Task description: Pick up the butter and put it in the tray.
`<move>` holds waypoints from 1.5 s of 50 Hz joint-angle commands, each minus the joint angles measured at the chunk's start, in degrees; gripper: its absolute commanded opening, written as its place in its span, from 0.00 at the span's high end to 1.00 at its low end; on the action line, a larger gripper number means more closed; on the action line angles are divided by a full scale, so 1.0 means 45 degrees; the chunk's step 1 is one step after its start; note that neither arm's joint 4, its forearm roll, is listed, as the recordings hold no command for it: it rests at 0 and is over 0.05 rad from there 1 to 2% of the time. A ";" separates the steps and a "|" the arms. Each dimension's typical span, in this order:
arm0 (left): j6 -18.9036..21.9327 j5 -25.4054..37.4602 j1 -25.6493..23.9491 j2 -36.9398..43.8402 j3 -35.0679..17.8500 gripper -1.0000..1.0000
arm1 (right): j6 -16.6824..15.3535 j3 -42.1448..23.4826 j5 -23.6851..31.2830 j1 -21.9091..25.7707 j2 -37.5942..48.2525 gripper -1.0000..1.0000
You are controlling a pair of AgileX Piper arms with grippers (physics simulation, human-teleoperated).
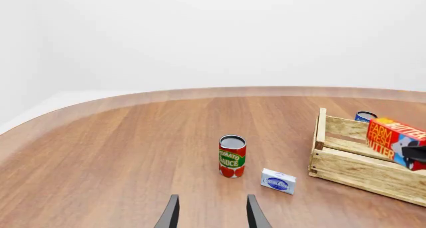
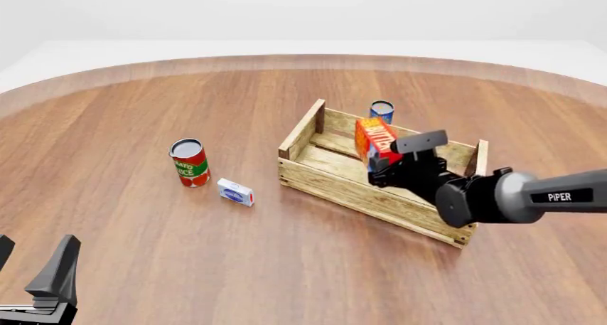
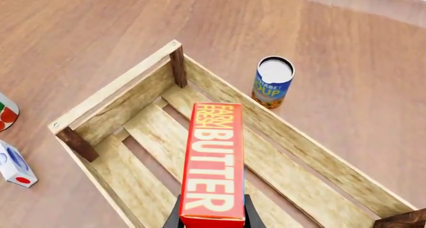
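The butter [image 3: 213,163], a red carton with an orange face, hangs above the inside of the tray [image 3: 126,83], and my right gripper [image 3: 211,215] is shut on its near end. In the front view the butter [image 2: 374,141] sits over the tray [image 2: 342,186], held by the right gripper [image 2: 387,167]. The left wrist view shows the butter [image 1: 392,138] above the tray [image 1: 352,168] at the far right. My left gripper [image 1: 211,213] stands open over bare table at the near left [image 2: 33,272], far from both.
A red-green tomato sauce can [image 2: 190,163] and a small white-blue box [image 2: 235,192] stand left of the tray. A blue soup can [image 2: 382,112] stands just behind the tray's far wall. The round wooden table [image 2: 142,104] stretches around them.
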 commanded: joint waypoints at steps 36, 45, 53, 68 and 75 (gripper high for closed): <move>0.0000 0.0000 0.0000 0.0000 0.0000 0.00 | 0.0601 -0.0162 -0.0155 -0.0193 0.0158 0.00; 0.0000 0.0000 0.0000 0.0000 0.0000 0.00 | 0.0653 -0.0056 -0.0175 -0.0227 0.0013 0.00; 0.0000 0.0000 0.0000 0.0000 0.0000 0.00 | 0.0696 0.0039 -0.0190 -0.0217 -0.0173 0.00; 0.0000 0.0000 0.0000 0.0000 0.0000 0.00 | 0.0597 0.0241 -0.0055 -0.0257 -0.0660 0.00; 0.0000 0.0000 0.0000 0.0000 0.0000 0.00 | 0.0567 0.0372 -0.0020 -0.0259 -0.0906 0.00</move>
